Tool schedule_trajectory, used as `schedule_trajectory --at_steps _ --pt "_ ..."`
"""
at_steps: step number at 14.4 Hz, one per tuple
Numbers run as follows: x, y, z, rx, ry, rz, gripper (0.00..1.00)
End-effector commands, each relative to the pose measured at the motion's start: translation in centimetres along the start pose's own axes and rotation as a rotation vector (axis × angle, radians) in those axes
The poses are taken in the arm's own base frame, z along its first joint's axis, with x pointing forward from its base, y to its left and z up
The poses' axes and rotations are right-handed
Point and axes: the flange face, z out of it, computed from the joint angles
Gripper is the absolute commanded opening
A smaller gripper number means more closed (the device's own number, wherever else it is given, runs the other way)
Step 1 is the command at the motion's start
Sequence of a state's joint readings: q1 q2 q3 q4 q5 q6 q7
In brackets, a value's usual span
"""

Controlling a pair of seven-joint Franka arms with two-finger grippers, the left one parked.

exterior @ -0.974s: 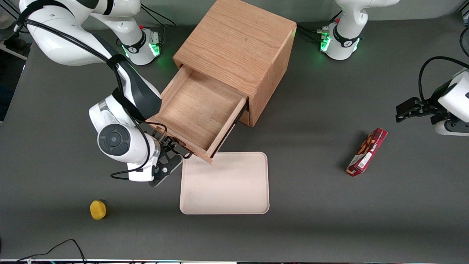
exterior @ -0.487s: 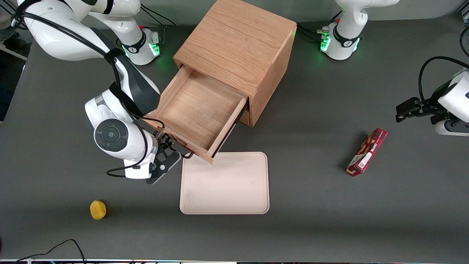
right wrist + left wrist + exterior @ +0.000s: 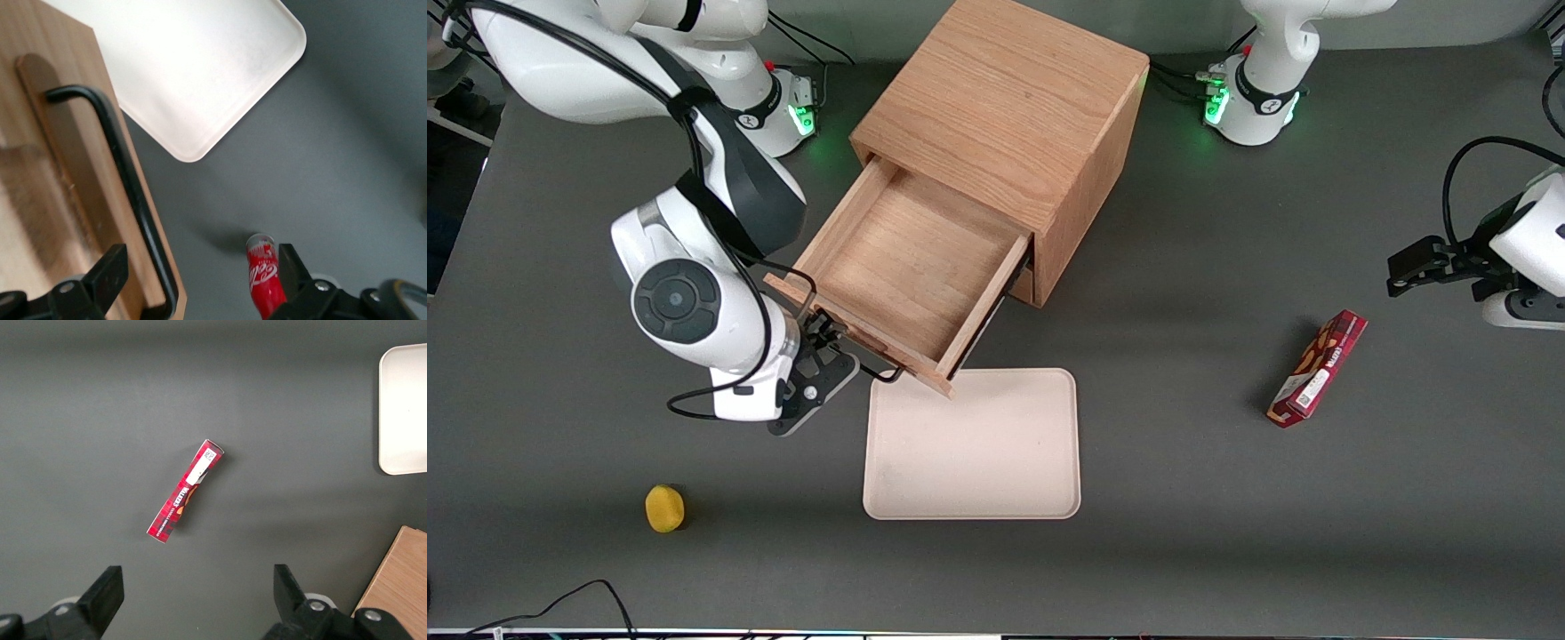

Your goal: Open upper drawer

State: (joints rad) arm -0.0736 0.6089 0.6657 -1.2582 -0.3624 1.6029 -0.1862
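- Upper drawer (image 3: 911, 267): sits in the middle of the front frame, a little above centre. It is drawn well out of the oak cabinet (image 3: 1005, 107), and I can see its bare wooden floor from above.
- The drawer's front edge overhangs the top corner of the pale tray (image 3: 974, 444). The tray lies flat on the grey table (image 3: 1227, 551), nearer the front camera than the cabinet.
- Gripper (image 3: 823, 342): just in front of the drawer's face at handle height, at the end of that face toward the working arm's end of the table.
- Jaws, read from the right wrist view: spread wide. The fingers (image 3: 100, 277) stand apart, and the end of the black bar handle (image 3: 127, 193) runs down between them, close to one finger. I see nothing pinched.
- The same wrist view shows a red can (image 3: 261, 277) with white script on the table near the gripper. I cannot find it in the front frame.
- Yellow round object (image 3: 664, 508): low in the front frame, toward the working arm's end, well apart from the tray.
- Red snack box (image 3: 1319, 367): toward the parked arm's end, lying flat, well apart from the cabinet.
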Motion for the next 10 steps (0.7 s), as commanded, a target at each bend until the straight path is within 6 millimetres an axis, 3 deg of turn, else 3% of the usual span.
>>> schedule_trajectory --at_steps 1,6,10 --pt "-1.7 -0.8 -3.0 -0.003 -0.036 0.011 1.00" --pt "-6.1 -0.7 -8.6 -0.061 -0.053 0.058 1.00" --pt "-11.2 1.4 -10.8 0.014 -0.033 0.272 1.00"
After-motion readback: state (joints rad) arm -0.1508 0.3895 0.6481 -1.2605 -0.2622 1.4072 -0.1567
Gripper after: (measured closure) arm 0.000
